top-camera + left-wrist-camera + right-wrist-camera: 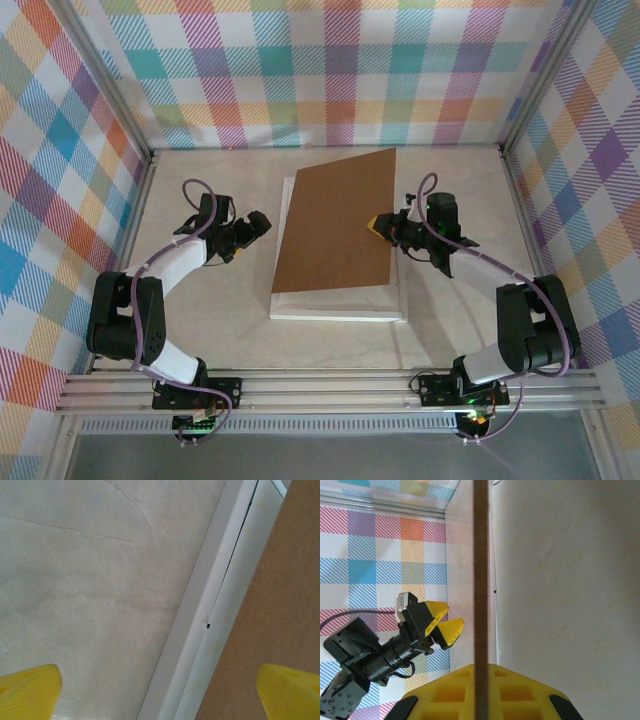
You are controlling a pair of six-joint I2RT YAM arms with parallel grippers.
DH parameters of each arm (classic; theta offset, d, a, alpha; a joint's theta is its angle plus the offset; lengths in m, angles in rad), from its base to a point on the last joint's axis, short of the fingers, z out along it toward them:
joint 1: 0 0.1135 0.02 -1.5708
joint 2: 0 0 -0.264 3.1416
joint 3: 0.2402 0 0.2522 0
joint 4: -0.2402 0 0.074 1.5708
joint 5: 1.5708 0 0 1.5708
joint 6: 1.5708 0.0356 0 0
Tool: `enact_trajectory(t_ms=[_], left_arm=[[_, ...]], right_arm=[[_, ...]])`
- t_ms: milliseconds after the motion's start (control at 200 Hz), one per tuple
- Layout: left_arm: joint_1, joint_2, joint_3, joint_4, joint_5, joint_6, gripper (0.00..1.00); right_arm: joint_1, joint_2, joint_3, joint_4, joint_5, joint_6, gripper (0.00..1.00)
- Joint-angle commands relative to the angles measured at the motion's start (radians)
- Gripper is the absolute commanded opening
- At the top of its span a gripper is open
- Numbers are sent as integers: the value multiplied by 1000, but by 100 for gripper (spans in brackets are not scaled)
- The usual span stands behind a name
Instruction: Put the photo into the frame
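The frame (340, 305) lies flat in the middle of the table, its white border showing along the near and left sides. A plain brown backing board (335, 220) stands tilted over it, raised at the right edge. My right gripper (383, 226) is shut on that right edge; in the right wrist view the board (480, 570) runs edge-on between the yellow fingers (445, 695). My left gripper (255, 225) hovers open just left of the frame. In the left wrist view its fingertips (27, 690) stand wide apart over the frame's left border (200, 615). The photo is hidden.
Checked cloth walls (320, 70) close in the table on three sides, with metal posts at the corners. A rail (330, 390) with both arm bases runs along the near edge. Bare marbled tabletop (220, 320) lies left of the frame.
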Motion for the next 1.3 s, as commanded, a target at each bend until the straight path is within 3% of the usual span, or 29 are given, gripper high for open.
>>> enact_trajectory(t_ms=[0, 445, 1295], left_arm=[[3, -9, -13, 10, 17, 4, 100], [3, -13, -25, -5, 16, 13, 100], [4, -20, -44, -4, 34, -4, 100]], right_arm=[[-2, 20, -5, 186, -92, -19, 0], [-23, 123, -11, 177, -150, -59, 0], [-69, 71, -34, 39, -132, -181, 0]])
